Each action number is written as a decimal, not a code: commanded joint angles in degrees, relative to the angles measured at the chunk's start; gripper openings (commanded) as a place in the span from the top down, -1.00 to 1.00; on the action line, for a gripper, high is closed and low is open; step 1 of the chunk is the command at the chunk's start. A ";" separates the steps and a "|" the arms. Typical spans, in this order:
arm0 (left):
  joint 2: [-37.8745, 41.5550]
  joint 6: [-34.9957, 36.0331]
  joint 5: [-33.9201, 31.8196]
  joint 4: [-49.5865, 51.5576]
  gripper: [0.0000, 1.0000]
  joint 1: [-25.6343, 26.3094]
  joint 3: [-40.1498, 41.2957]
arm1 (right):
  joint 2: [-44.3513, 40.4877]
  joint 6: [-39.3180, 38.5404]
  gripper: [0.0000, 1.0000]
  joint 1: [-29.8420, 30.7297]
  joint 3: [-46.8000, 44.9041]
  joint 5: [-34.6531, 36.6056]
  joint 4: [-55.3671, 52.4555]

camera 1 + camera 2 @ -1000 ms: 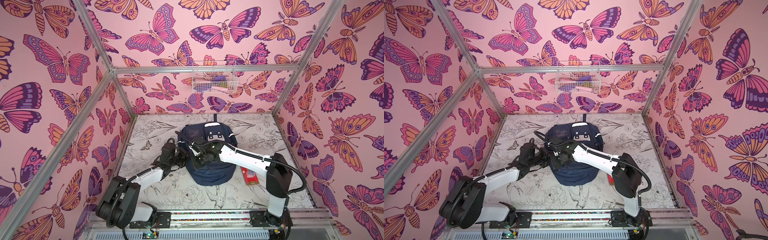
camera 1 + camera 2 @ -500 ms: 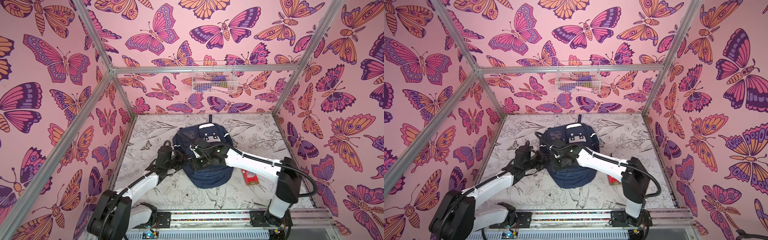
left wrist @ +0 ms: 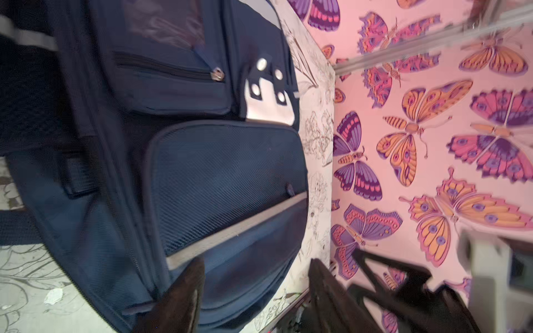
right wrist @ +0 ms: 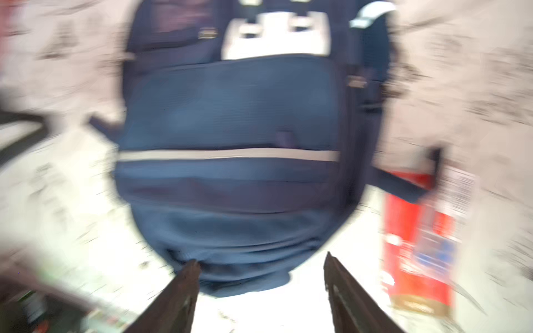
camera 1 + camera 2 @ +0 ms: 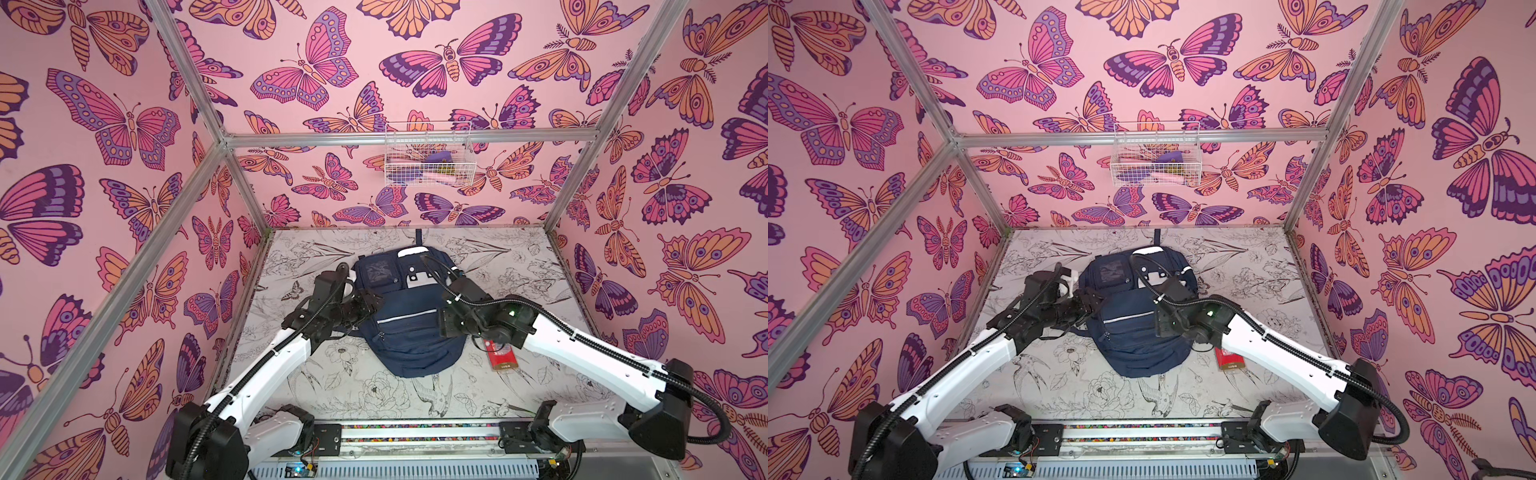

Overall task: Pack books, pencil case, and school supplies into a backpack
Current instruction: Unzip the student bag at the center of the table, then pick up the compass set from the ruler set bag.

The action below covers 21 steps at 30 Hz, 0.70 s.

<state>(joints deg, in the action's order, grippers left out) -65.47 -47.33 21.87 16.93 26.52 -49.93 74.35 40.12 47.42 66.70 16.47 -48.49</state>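
Observation:
The navy backpack lies flat, front up, in the middle of the table, and both top views show its white stripes and white patch. My left gripper is at the backpack's left edge. In the left wrist view it is open, with the backpack just beyond it and nothing held. My right gripper hangs over the backpack's right side. In the blurred right wrist view it is open and empty above the backpack's bottom end. The books and pencil case are out of view.
A red box with a gold end lies on the table right of the backpack, partly under my right arm, and shows in the right wrist view. A white wire basket with a few items hangs on the back wall. Butterfly walls enclose the table.
Both grippers have gone from shut to open. The right gripper has drawn back from the backpack's left part to its right side. The left gripper stays at the left edge.

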 commanded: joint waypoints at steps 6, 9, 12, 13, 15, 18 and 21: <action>-6.70 23.06 -9.24 15.43 -0.42 11.30 -11.34 | -4.37 2.56 -0.65 -23.74 -11.80 1.24 -2.40; -6.86 23.82 -9.48 15.51 -0.40 12.45 -11.59 | 0.41 0.19 -0.65 -29.81 -11.33 -0.22 -1.49; -8.64 22.90 -8.88 15.25 -0.34 13.49 -11.46 | 8.79 -2.88 -0.63 -31.74 -7.88 -0.44 -1.38; -8.35 22.29 -8.26 14.90 -0.32 13.84 -11.13 | 12.19 -3.83 -0.60 -31.82 -6.25 -0.39 -2.02; -8.09 20.97 -7.27 14.12 -0.30 14.55 -10.27 | 18.93 -5.03 -0.50 -32.25 -2.44 -0.14 -3.88; -4.28 18.05 -5.92 12.12 -0.27 15.05 -8.08 | 25.03 -6.53 -0.34 -32.22 -0.20 -0.46 -2.85; -1.47 15.41 -4.07 9.41 -0.27 15.07 -5.47 | 27.09 -6.90 -0.27 -32.37 -0.84 -1.98 -0.66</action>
<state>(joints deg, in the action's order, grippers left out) -69.49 -29.08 15.62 28.45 41.34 -57.65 100.86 35.11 15.66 65.41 15.64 -48.82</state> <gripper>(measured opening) 0.635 0.640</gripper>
